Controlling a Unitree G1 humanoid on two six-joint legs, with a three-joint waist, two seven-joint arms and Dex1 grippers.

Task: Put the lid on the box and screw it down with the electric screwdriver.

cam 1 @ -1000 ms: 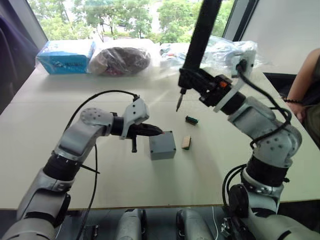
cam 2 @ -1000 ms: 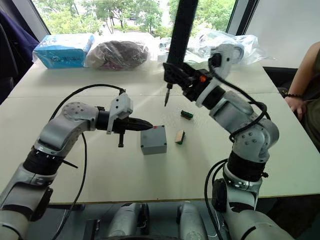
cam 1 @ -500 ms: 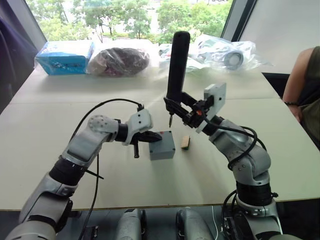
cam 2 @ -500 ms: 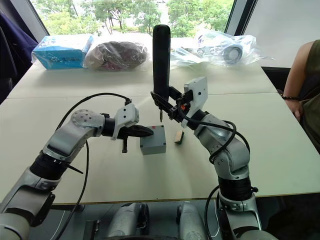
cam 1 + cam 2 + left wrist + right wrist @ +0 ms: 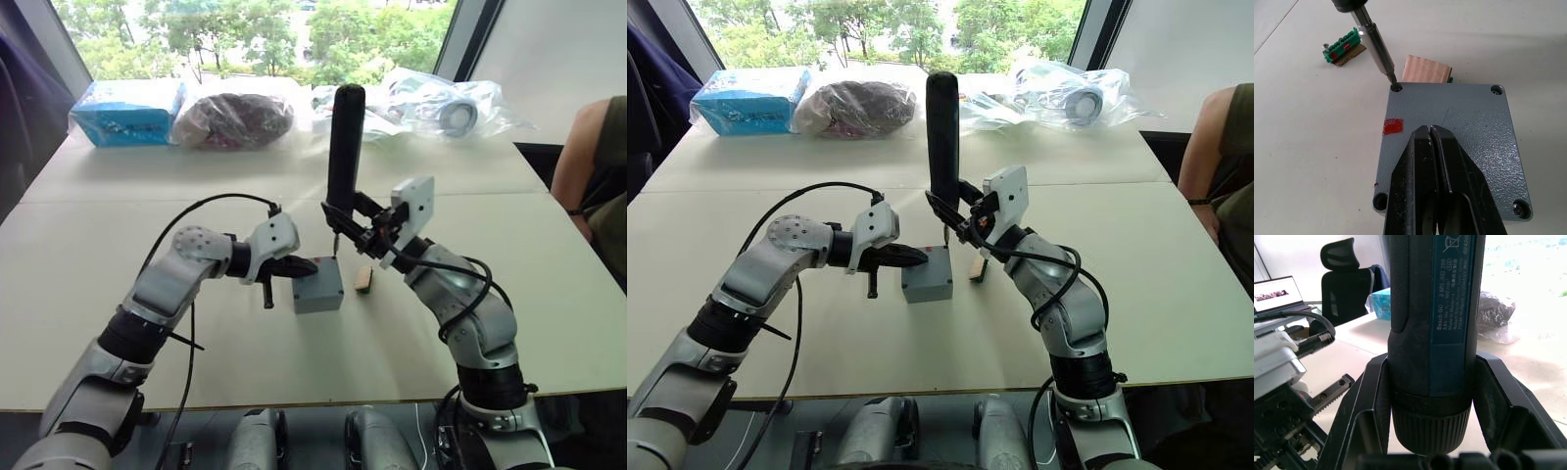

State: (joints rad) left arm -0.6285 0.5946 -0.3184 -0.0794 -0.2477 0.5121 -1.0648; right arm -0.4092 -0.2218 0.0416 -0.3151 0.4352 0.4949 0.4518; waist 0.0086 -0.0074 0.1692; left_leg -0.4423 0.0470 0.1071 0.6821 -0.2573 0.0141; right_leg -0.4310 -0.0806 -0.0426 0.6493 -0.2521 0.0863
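Pressure matters here, I'd say: the bit should stay plumb in the corner hole while the lid is pinned flat. From the head views, the box (image 5: 317,286) sits mid-worktop (image 5: 118,294); the left gripper (image 5: 297,267) reaches in level from its side, and the right gripper (image 5: 364,227) holds the electric screwdriver (image 5: 344,147) upright over the far corner. The left wrist view shows shut fingers (image 5: 1422,166) pressing on the lid (image 5: 1474,127), bit tip in the hole. The right wrist view shows fingers (image 5: 1498,401) clamped around the tool's barrel.
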